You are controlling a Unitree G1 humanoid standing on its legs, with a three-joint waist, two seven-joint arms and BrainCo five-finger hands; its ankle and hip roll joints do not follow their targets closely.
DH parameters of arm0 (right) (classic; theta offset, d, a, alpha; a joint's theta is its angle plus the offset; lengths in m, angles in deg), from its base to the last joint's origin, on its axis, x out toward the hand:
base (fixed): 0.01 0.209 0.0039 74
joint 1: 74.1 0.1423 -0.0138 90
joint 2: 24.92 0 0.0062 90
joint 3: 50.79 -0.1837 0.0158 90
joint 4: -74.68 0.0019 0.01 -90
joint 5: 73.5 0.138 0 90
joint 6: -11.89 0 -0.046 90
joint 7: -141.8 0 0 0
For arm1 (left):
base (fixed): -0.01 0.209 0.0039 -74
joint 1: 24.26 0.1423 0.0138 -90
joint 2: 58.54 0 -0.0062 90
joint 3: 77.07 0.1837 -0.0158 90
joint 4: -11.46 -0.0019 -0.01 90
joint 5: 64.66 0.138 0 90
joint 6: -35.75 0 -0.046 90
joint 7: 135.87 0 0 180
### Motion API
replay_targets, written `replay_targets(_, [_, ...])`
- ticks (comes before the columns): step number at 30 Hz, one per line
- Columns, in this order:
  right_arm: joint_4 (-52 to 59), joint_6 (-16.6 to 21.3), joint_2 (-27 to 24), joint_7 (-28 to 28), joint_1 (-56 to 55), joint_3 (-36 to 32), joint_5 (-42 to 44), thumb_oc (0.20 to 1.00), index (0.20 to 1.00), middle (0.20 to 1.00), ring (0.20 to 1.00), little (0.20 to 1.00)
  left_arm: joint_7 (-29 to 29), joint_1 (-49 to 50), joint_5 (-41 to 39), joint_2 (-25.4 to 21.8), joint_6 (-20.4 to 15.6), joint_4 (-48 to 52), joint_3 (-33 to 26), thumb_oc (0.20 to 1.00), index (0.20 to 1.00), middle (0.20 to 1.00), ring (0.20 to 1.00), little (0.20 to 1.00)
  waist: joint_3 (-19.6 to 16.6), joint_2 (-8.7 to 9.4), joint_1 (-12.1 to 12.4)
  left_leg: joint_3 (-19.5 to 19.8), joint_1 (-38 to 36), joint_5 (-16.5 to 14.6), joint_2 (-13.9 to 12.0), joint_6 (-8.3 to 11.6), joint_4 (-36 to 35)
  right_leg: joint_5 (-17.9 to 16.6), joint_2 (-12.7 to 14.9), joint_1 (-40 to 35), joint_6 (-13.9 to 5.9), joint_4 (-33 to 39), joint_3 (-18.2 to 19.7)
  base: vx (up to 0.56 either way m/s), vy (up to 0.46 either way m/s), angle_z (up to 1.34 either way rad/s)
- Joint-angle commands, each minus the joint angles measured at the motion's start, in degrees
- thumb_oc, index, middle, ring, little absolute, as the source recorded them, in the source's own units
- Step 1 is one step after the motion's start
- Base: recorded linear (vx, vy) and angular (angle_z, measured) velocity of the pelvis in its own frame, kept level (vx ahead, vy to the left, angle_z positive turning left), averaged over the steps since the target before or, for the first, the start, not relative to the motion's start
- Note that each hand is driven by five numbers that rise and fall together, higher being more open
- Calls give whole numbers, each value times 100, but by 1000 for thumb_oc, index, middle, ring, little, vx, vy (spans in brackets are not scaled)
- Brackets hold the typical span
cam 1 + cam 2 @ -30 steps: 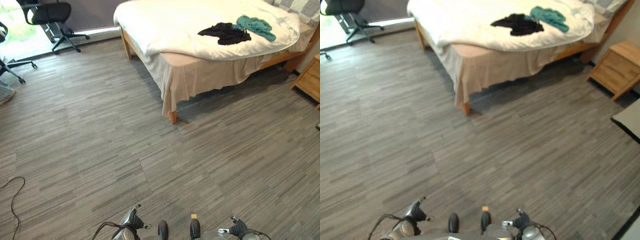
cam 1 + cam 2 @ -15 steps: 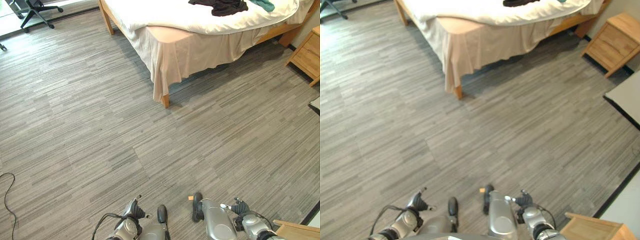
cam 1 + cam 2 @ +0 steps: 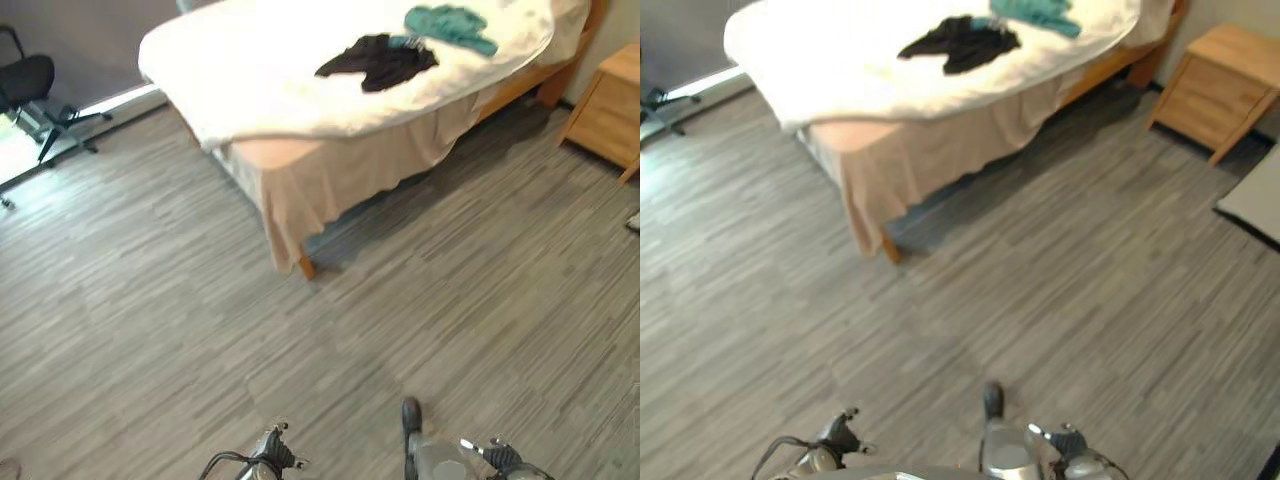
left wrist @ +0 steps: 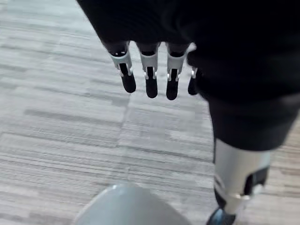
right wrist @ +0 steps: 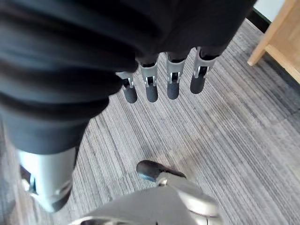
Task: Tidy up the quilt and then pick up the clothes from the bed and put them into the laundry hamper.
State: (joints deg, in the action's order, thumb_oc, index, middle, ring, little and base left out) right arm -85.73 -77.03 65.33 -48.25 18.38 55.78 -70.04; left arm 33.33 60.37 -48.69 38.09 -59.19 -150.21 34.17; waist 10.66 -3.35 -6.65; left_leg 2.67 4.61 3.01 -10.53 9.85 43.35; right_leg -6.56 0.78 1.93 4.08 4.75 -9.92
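A black garment and a teal garment are lying touching on the white quilt toward the bed's far right edge. The left hand and right hand are hanging over the floor, fingers straight, holding nothing.

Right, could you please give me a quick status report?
Left hand and right hand open, holding nothing. Black garment and teal garment lie on the white quilt. Bare floor between robot and bed.
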Motion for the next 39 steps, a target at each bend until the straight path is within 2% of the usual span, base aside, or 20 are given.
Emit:
replay_targets(1, [92,64,13,-95,313,224,-288,1000,1000,1000,1000,1000,-317,-388,-277,-316,-22,170,190,1000,1000,1000,1000,1000,592,426,314,-603,-45,-573,704,-634,-536,830,443,-340,-709,25,209,412,-112,-60])
replay_targets(3, [252,71,-48,-107,530,451,-498,1000,1000,1000,1000,1000,-386,-342,-298,-336,-39,180,101,1000,1000,1000,1000,1000,609,456,566,-849,338,-713,829,-651,-1303,995,430,-572,-798,25,366,350,-33,-60])
replay_targets(6, [253,70,-46,-107,530,452,-498,1000,1000,1000,1000,1000,-386,-343,-297,-338,-38,180,100,1000,1000,1000,1000,1000,597,478,569,-862,335,-681,851,-655,-1345,990,453,-555,-801,25,373,235,2,-49])
replay_targets(7, [1112,127,-298,-148,625,717,-928,1000,1000,1000,1000,1000,-329,-37,-113,-357,20,106,19,1000,1000,1000,1000,1000,491,437,794,-1500,468,-339,915,-720,-3492,1422,199,-1061,-834,25,362,687,-10,-7])
replay_targets(9, [1219,132,-334,-164,627,708,-971,1000,1000,1000,1000,1000,-317,9,-70,-379,43,75,-31,1000,1000,1000,1000,1000,485,456,806,-1778,466,-264,875,-713,-3648,1517,114,-1180,-791,25,343,534,-8,17])
replay_targets(10, [1297,107,-291,-112,608,713,-1020,1000,1000,1000,1000,1000,-288,68,-3,-430,132,-69,-137,1000,1000,1000,1000,1000,392,513,806,-2065,212,-293,878,-841,-3965,1538,-7,-1296,-760,-43,299,426,2,-4])
replay_targets(11, [1307,122,-238,-80,542,753,-1070,1000,1000,1000,1000,1000,-281,103,32,-471,170,-129,-168,1000,1000,1000,1000,1000,327,573,816,-1994,78,-327,982,-922,-4077,1578,-24,-1269,-784,-357,302,535,-18,-26])
replay_targets(13, [1201,146,-47,-36,439,741,-1092,1000,1000,1000,1000,1000,-283,154,97,-540,196,-217,-250,1000,1000,1000,1000,1000,293,696,829,-2049,-207,-461,1028,-1018,-4247,1644,-79,-1095,-1139,-1311,95,322,-30,19])
replay_targets(14, [1126,135,40,16,474,767,-1087,1000,1000,1000,1000,1000,-307,126,73,-583,229,-224,-298,1000,1000,1000,1000,1000,294,710,805,-2059,-326,-524,1029,-1077,-4297,1523,-24,-864,-1405,-1829,47,246,-39,61])
replay_targets(15, [1072,122,112,43,551,766,-1080,1000,1000,1000,1000,1000,-294,26,2,-650,240,-199,-333,1000,1000,1000,1000,1000,346,664,776,-2005,-455,-515,969,-1112,-4422,1169,79,-308,-1683,-2581,59,225,-53,49])
replay_targets(16, [1038,112,165,54,587,760,-1078,1000,1000,1000,1000,1000,-312,-54,-51,-692,248,-166,-352,1000,1000,1000,1000,1000,389,584,745,-1937,-566,-504,875,-1098,-4512,1051,171,-36,-1787,-2885,-15,243,-104,45])
replay_targets(18, [921,100,237,51,592,746,-1056,1000,1000,1000,1000,1000,-331,-76,-58,-699,241,-157,-328,1000,1000,1000,1000,1000,409,551,697,-1813,-675,-474,840,-1060,-4631,1232,321,70,-1721,-2743,-95,229,-128,50])
replay_targets(19, [717,104,318,31,543,724,-963,1000,1000,1000,1000,1000,-312,-124,-30,-686,208,-170,-235,1000,1000,1000,1000,1000,393,486,608,-1616,-764,-462,802,-998,-4730,1452,421,64,-1427,-2065,84,250,-175,59])
replay_targets(20, [672,117,331,22,525,699,-901,1000,1000,1000,1000,1000,-304,-155,-18,-670,178,-158,-167,1000,1000,1000,1000,1000,403,451,528,-1488,-835,-494,797,-979,-4758,1437,466,109,-1361,-1784,337,339,-261,101])
replay_targets(22, [519,119,376,28,430,596,-721,1000,1000,1000,1000,1000,-285,-223,24,-620,108,-158,-49,1000,1000,1000,1000,1000,375,426,359,-1221,-918,-614,776,-895,-4758,1129,647,230,-1336,-971,1325,246,-249,121])
replay_targets(24, [365,19,441,81,318,553,-655,1000,1000,1000,1000,1000,-242,-293,-55,-647,152,-214,-50,1000,1000,1000,1000,1000,344,502,310,-1113,-1073,-737,681,-815,-4694,921,764,321,-1415,-860,1677,187,-286,105])
replay_targets(26, [281,7,470,97,279,522,-667,1000,1000,1000,1000,1000,-263,-323,-10,-607,130,-238,0,1000,1000,1000,1000,1000,313,549,317,-1094,-1070,-785,697,-812,-4648,890,827,239,-1424,-756,1602,106,-230,81])
replay_targets(28, [104,-25,473,165,112,589,-824,1000,1000,1000,1000,1000,-304,-175,-348,-510,46,-210,-185,1000,1000,1000,1000,1000,132,525,377,-985,-1076,-735,555,-668,-4606,839,811,-225,-1367,-138,1248,206,-389,67])
replay_targets(36, [32,33,386,32,44,546,-743,1000,1000,1000,1000,1000,-763,-44,-1243,-310,-191,124,-625,1000,1000,1000,1000,1000,202,363,462,-627,-884,-348,338,-432,-4820,1039,656,-481,-1186,25,807,36,-167,45])
replay_targets(39, [322,123,291,-34,-29,477,-647,1000,1000,1000,1000,1000,-969,-91,-1425,-475,-318,823,-717,1000,1000,1000,1000,1000,262,403,445,-721,-749,-491,360,-433,-4468,1091,720,-507,-1167,25,666,-48,-48,13])
